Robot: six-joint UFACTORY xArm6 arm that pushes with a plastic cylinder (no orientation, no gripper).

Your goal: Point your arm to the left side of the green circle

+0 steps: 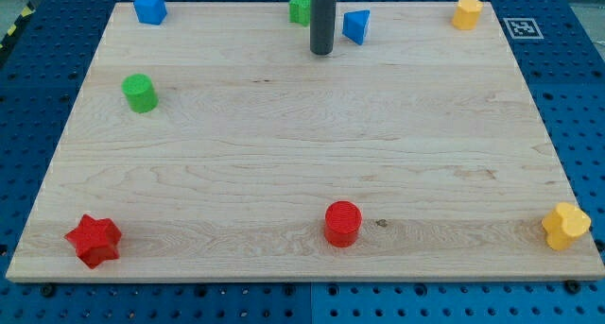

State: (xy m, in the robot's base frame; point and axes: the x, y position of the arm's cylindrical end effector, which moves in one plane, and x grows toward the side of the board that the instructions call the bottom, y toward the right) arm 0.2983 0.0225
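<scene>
The green circle [140, 93] is a short green cylinder at the board's left, in the upper half. My tip [321, 52] is the lower end of a dark rod near the view's top centre, far to the right of the green circle and a little above it. The tip stands between a green block [300, 8], partly hidden behind the rod, and a blue triangular block [356, 26], touching neither as far as I can tell.
A blue block [149, 7] sits at the top left, a yellow block [466, 12] at the top right. A red star [94, 240], a red cylinder [343, 223] and a yellow block [565, 226] lie along the bottom. The wooden board [302, 144] rests on a blue pegboard.
</scene>
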